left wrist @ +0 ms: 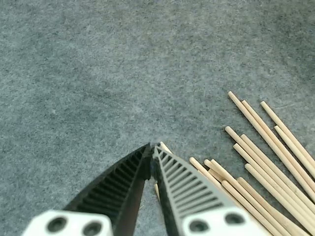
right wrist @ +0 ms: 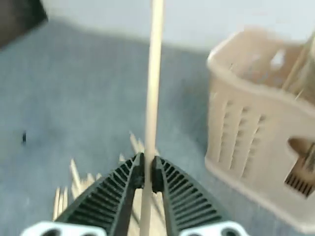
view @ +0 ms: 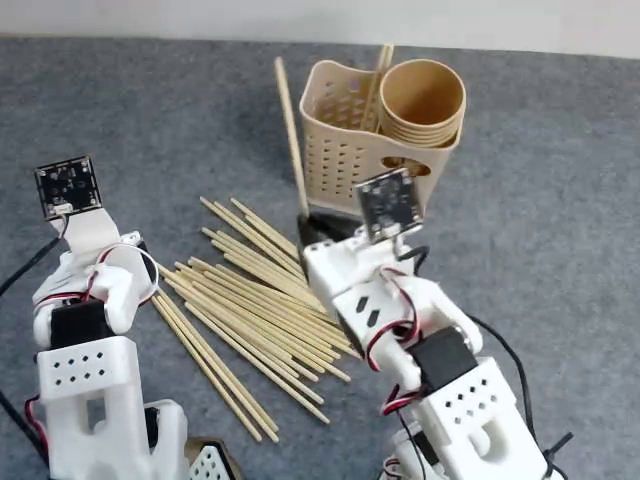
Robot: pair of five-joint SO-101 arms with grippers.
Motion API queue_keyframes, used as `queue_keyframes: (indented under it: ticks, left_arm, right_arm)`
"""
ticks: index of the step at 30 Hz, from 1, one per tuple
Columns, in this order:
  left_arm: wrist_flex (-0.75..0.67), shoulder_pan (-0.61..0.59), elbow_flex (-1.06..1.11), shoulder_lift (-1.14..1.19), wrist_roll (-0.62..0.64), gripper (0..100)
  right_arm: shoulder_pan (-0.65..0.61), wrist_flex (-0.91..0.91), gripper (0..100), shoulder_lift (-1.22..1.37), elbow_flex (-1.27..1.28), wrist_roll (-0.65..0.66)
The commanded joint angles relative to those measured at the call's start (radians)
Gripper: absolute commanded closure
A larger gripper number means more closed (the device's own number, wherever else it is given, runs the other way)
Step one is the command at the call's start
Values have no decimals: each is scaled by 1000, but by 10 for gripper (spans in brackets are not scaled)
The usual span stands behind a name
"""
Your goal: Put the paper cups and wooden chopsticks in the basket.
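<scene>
The cups part looks finished: the paper cups (view: 422,100) sit nested as one stack inside the basket (view: 340,160), which stands just beyond the right fingers (right wrist: 139,169). At least one chopstick already pokes up from the basket beside that stack. The right fingers are closed tight on a single chopstick (right wrist: 154,73), held upright with its long end rising above them, beside the basket's near wall but not yet over its rim. Most of the work remains, I judge: the loose pile of chopsticks (view: 260,300) lies fanned on the desk (view: 560,220) between the two sets of fingers. The left fingers (left wrist: 151,155) are pressed together with nothing visibly between them, tips well above the desk by the pile's left edge.
</scene>
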Motion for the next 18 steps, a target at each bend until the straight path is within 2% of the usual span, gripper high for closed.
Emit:
queue_keyframes:
  ticks: [1, 5, 13, 18]
  left_arm:
    - [-18, -8, -5, -21, 5, 969]
    - [-18, -8, -5, -21, 5, 969]
    - [-17, -8, -5, -21, 5, 969]
    - [-17, -8, -5, -21, 5, 969]
  right_arm:
    - [42, -105, 993, -28, -8, -9]
    - [45, -193, 993, -28, -10, -2]
    - [101, -490, 993, -18, -10, 35]
    - [174, -713, 993, 134, -19, 37]
